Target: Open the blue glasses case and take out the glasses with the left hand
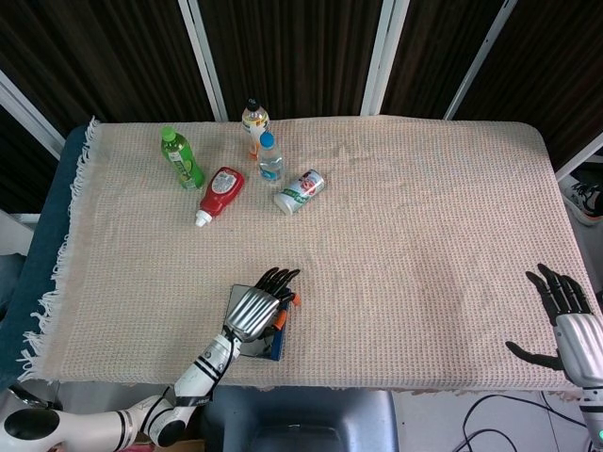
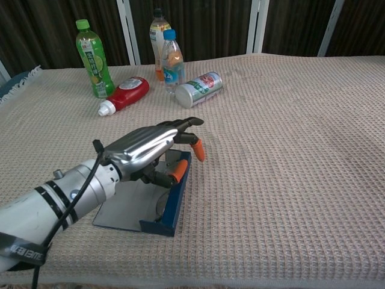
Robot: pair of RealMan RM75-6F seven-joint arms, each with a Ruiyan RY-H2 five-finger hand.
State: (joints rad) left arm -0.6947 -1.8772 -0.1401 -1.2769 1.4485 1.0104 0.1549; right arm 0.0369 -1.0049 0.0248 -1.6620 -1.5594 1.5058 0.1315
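Note:
The blue glasses case (image 2: 175, 203) lies open near the table's front edge, its grey lining (image 2: 125, 208) facing up. In the head view the case (image 1: 277, 345) is mostly hidden under my left hand (image 1: 253, 307). That left hand (image 2: 151, 145) hovers just above the case's far end, fingers stretched forward and orange-tipped digits curled beneath; I see nothing held in it. A faint curved outline shows inside the case; I cannot make out the glasses. My right hand (image 1: 569, 324) hovers with fingers spread at the front right edge, far from the case.
At the back left stand a green bottle (image 2: 93, 57), a clear water bottle (image 2: 171, 61) and an orange-drink bottle (image 2: 157, 35). A red ketchup bottle (image 2: 126, 94) and a can (image 2: 198, 88) lie on their sides there. A woven cloth (image 2: 289, 156) covers the table.

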